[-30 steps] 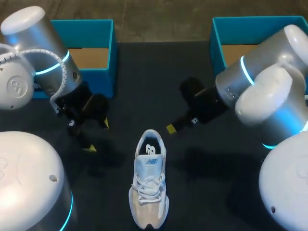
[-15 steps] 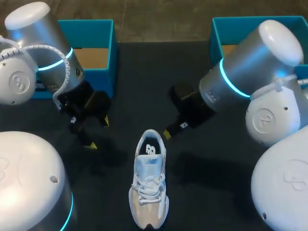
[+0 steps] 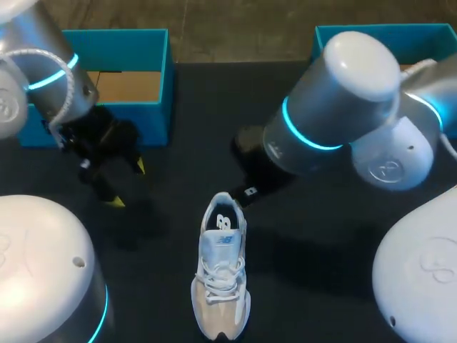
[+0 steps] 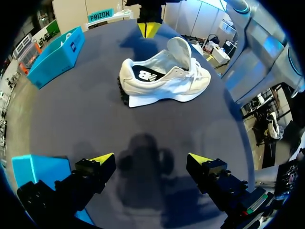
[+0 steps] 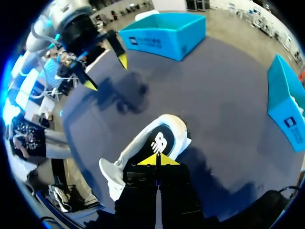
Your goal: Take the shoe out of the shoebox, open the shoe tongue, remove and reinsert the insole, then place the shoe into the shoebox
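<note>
A white sneaker [image 3: 220, 279] lies on the dark table with its heel toward the far side and its tongue up. It also shows in the left wrist view, sneaker [image 4: 164, 76], and in the right wrist view, sneaker [image 5: 155, 140]. My right gripper [image 3: 243, 195] is shut and empty, its yellow tips [image 5: 157, 160] just above the heel collar. My left gripper [image 3: 127, 184] hangs open and empty well left of the shoe, which lies some way ahead of its fingers [image 4: 151, 160]. Two open blue shoeboxes stand at the back: left box [image 3: 136, 78], right box [image 3: 357, 50].
The left box [image 4: 55, 57] sits right behind my left arm, and the right box [image 5: 286, 105] lies behind my right arm. Bare dark tabletop [image 3: 186, 121] stretches between the boxes and around the shoe.
My right arm has swung left, bringing its shut gripper to the sneaker's heel. My left gripper has drawn back to the left, away from the shoe, still open.
</note>
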`<state>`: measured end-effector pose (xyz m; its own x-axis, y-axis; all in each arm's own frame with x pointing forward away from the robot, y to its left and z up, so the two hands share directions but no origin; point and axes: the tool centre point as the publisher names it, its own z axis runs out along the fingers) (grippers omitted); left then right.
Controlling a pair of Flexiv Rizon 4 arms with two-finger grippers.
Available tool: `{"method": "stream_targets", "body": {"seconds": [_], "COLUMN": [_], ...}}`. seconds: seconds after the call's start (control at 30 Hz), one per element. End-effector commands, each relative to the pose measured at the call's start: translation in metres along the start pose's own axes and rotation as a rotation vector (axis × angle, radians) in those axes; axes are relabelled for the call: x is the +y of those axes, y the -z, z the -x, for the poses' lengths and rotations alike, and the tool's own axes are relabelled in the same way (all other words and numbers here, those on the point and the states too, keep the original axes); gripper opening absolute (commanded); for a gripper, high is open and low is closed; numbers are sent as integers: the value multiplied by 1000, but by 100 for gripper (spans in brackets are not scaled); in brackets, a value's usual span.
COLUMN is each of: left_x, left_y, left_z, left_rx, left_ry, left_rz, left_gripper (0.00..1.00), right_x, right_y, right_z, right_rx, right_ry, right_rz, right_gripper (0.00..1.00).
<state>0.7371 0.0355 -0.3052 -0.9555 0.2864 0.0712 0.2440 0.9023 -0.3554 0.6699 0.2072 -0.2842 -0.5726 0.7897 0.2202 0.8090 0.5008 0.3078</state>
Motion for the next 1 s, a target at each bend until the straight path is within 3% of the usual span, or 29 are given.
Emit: {"method": "stream_targets", "body": {"seconds": [0.03, 0.2, 0.3, 0.77, 1.0], "left_x": [12, 17, 23, 24, 35], "left_y": [17, 25, 31, 32, 37], "left_z": [-4, -2, -1, 0, 4], "left_rx": [-11, 6, 38, 41, 51], "left_ry": [8, -24, -74, -88, -62], "left_rz": [-9, -11, -22, -12, -39], "left_gripper": [100, 100, 100, 100, 100], "right_x": [7, 3, -1, -2, 7], "right_y": [-7, -9, -10, -10, -21], "right_z": [-7, -9, -13, -15, -20], "right_rx": [-428, -483, -492, -487, -405], "right_ry": [-23, -99, -150, -147, -188], "right_rz": [-22, -16, 29, 43, 38], "right_gripper": [0, 0, 0, 0, 0]}}
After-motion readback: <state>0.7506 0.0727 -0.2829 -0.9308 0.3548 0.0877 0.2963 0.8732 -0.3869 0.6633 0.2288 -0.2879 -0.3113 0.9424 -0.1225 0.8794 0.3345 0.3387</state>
